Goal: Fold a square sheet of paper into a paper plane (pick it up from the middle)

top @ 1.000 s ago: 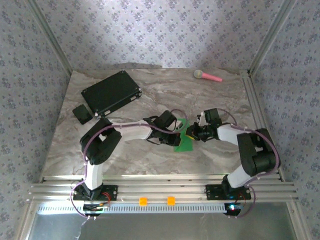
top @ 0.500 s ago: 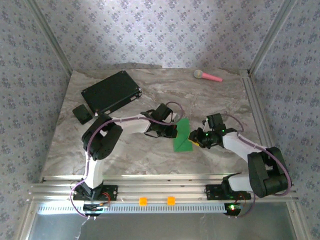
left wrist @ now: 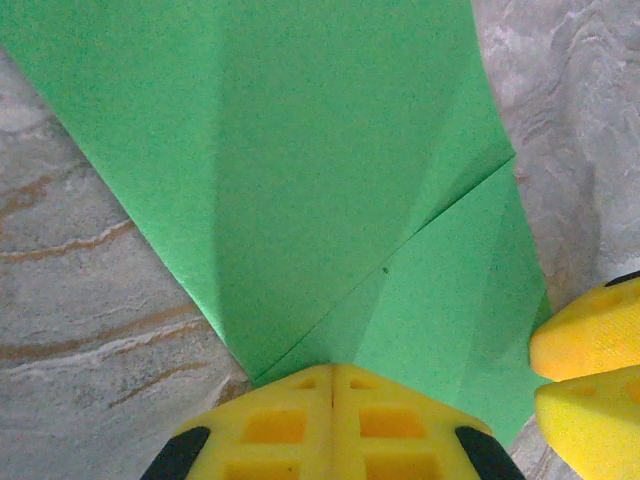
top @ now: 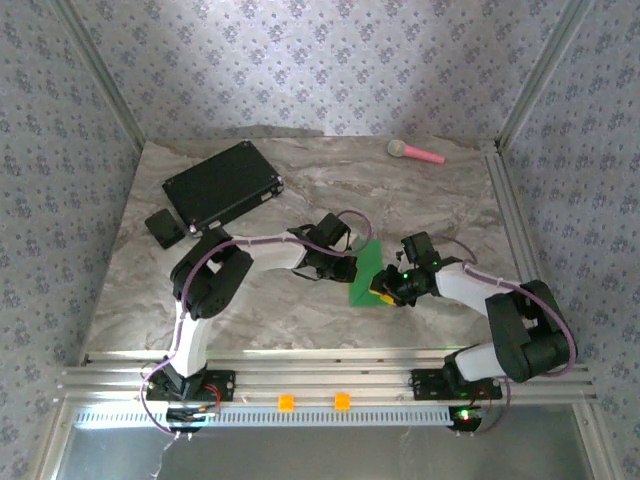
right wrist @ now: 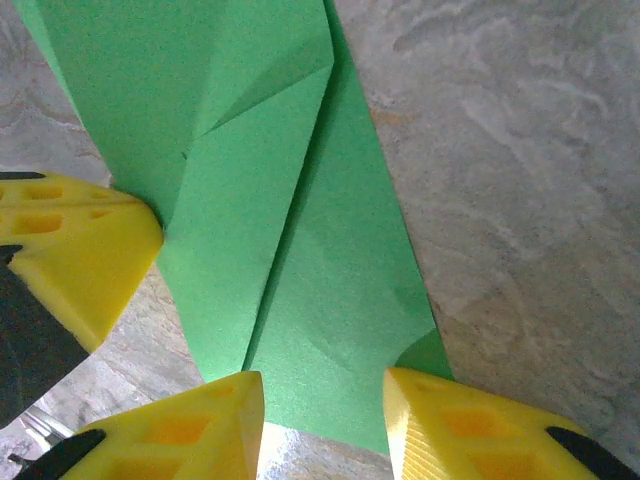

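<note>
I see the green paper (top: 365, 270), partly folded, lying flat on the counter (top: 450, 200). My left end effector (left wrist: 333, 372) is pressed together at its edge. My right end effector (right wrist: 322, 385) is spread, with the paper's end between its fingers.

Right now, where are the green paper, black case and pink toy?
green paper (top: 364, 266): top external view, its middle.
black case (top: 222, 185): top external view, lid centre.
pink toy (top: 428, 155): top external view, pink handle.

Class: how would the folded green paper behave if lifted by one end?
Probably light and floppy: the paper is a thin sheet. Its overlapping folds may stiffen it lengthwise. Flat on the smooth table, it would likely slide when pushed.
</note>
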### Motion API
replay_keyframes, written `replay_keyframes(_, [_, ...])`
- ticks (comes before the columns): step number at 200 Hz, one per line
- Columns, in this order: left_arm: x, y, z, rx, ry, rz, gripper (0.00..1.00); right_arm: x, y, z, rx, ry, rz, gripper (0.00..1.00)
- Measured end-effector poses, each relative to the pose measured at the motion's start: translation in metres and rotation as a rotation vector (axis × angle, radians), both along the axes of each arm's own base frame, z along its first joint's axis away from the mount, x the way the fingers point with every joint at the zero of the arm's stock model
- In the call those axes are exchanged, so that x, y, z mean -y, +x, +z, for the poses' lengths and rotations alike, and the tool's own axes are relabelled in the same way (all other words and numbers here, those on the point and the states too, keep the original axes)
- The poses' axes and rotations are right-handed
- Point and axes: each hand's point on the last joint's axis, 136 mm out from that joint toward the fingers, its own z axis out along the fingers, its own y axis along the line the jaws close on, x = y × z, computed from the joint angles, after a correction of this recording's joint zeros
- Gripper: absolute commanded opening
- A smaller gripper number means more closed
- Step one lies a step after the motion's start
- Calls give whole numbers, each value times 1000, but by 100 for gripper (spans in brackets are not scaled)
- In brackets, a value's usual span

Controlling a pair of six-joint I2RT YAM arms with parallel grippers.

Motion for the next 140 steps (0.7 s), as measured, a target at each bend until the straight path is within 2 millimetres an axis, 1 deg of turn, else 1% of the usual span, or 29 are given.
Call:
replay_keyframes(34, [0,0,0,0,0,0,0,-4,3,1,0,13,5,45])
replay_keyframes(51, [0,0,0,2,0,-2,0,-8,7,4,10,27,10,45])
replay_keyframes(74, [0,0,0,5,1,-3,0,-7,10,8,20,21,7,53])
replay_keyframes(113, [0,0,0,4,2,-3,0,-4,7,19,43,18,9,54])
replay_keyframes(140, [0,0,0,5,2,-2,0,-1,2,19,40,12,5,53])
